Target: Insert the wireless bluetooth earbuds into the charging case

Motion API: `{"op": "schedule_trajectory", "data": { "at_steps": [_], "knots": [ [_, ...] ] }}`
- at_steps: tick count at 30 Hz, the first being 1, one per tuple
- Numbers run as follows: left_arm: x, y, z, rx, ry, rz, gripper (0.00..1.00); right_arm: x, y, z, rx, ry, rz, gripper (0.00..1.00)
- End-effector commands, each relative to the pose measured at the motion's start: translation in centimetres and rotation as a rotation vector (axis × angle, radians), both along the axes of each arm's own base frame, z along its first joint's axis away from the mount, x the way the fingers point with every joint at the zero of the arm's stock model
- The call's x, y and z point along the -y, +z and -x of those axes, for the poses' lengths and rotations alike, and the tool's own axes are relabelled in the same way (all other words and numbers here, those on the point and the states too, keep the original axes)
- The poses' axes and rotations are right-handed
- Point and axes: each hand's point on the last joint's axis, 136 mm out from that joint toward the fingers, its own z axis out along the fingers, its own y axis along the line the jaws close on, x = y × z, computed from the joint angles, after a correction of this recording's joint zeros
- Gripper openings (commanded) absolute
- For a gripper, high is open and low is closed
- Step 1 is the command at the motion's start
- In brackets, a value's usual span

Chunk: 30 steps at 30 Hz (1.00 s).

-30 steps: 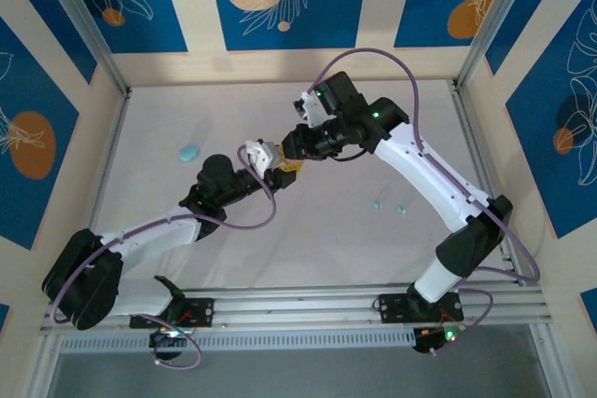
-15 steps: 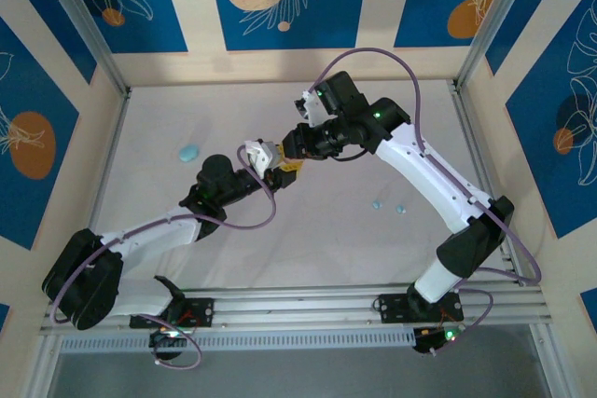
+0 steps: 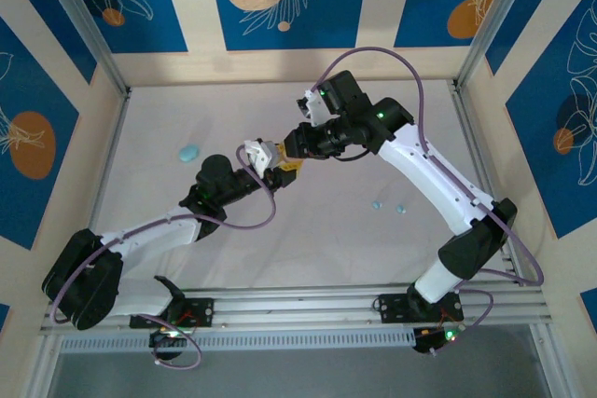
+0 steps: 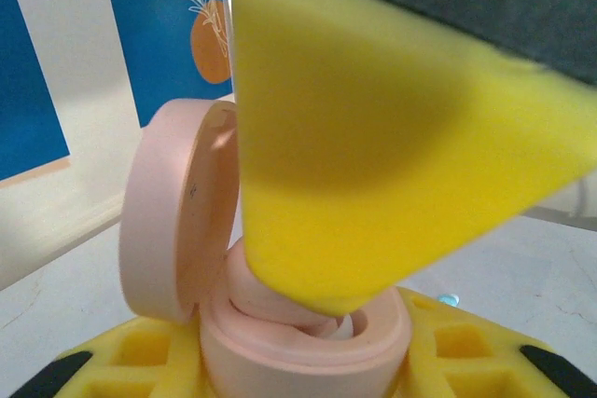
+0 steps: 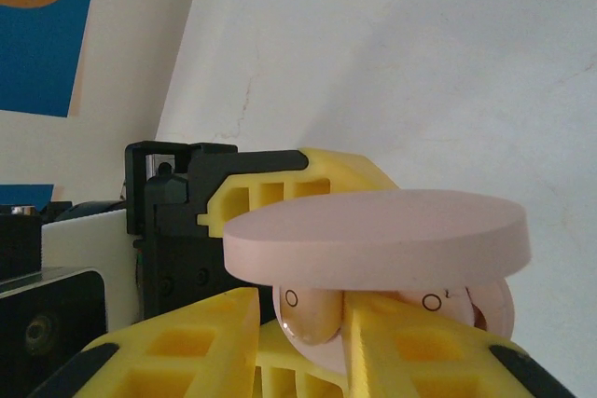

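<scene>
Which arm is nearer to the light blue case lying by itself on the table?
Left. The left gripper, holding the pink case, sits to the right of the light blue case. The right gripper, part open around a pink earbud, is beyond it, farther right.

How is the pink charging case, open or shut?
Open: the lid of the pink charging case stands swung away from its lower half.

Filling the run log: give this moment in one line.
left jaws: shut on open pink case | right jaws: part open around pink earbud, at case mouth
</scene>
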Motion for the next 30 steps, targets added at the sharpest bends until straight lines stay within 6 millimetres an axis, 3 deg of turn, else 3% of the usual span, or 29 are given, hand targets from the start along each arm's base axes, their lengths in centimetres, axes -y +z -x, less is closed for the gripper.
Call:
{"op": "schedule_trajectory", "data": {
  "at_steps": [1, 10, 16, 22, 30],
  "knots": [
    [0.2, 2.9, 0.6, 0.068, -0.02, 0.07, 0.37, 1.1, 1.2, 0.9, 0.002, -0.016, 0.002, 0.3],
    [0.1, 2.9, 0.6, 0.071, -0.014, 0.069, 0.37, 1.5, 3.0, 1.7, 0.041, -0.007, -0.042, 0.33],
    [0.2, 2.7, 0.8, 0.068, -0.025, 0.064, 0.37, 1.9, 6.6, 2.3, 0.159, 0.009, -0.156, 0.34],
    [0.8, 2.9, 2.0, 0.072, -0.105, 0.059, 0.37, 5.2, 7.3, -1.5, 0.203, -0.135, -0.163, 0.43],
    [1.0, 3.7, 3.3, 0.071, -0.168, 0.059, 0.37, 2.6, 5.1, -3.9, 0.046, -0.032, -0.167, 0.5]
  ]
}}
